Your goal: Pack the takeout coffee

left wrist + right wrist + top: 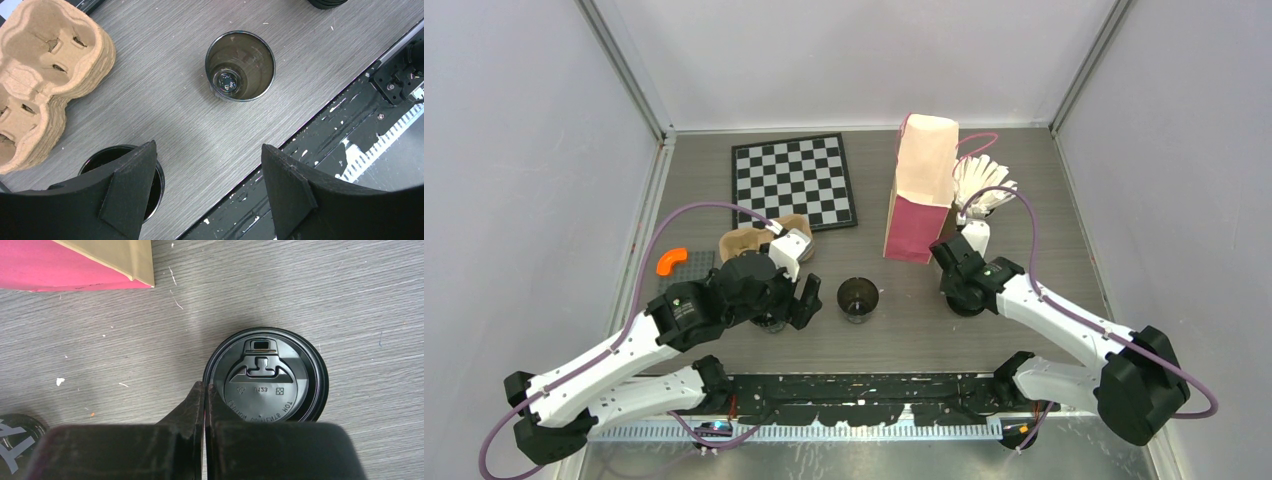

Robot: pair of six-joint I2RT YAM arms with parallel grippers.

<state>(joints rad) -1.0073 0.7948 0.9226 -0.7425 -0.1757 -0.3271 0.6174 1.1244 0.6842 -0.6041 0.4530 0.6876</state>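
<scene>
Grey wood-grain table (1044, 200), walled on three sides, with both arms bolted at its near edge. The left arm (614, 360) reaches toward the middle left of the table, and the right arm (1064, 320) reaches toward the middle right.

Paper bag (921, 190), pink below and tan above, stands right of centre toward the back. Checkerboard (793, 182) lies flat to the left of the bag, at the back of the table. Brown moulded-pulp cup tray (45, 75) sits just in front of the board, with its pockets facing up.

Left gripper (207, 155) has its jaws spread wide and holds nothing. One finger hangs over a cup and the other over the table's near edge. Right gripper (205, 390) has its fingers pressed together, with the tips at the left rim of a lid. Whether they pinch that rim cannot be told.

Grey cup of white sticks (977, 235) stands just right of the bag and behind the right gripper.

Takeout coffee, first cup (240, 66): black, upright, without a lid, on the bare table in the centre, between the two grippers. Second cup (102, 157): also upright and without a lid, beside the tray and partly under the left gripper's finger. Both cups are outside the bag and outside the tray.

Lid (265, 375): flat, black and round, sip tab up, lying on the table near the bag's near corner, well apart from both cups. Whether another lid lies beneath it cannot be told.

Orange piece (670, 260) rests on a dark block at the left edge of the table.
</scene>
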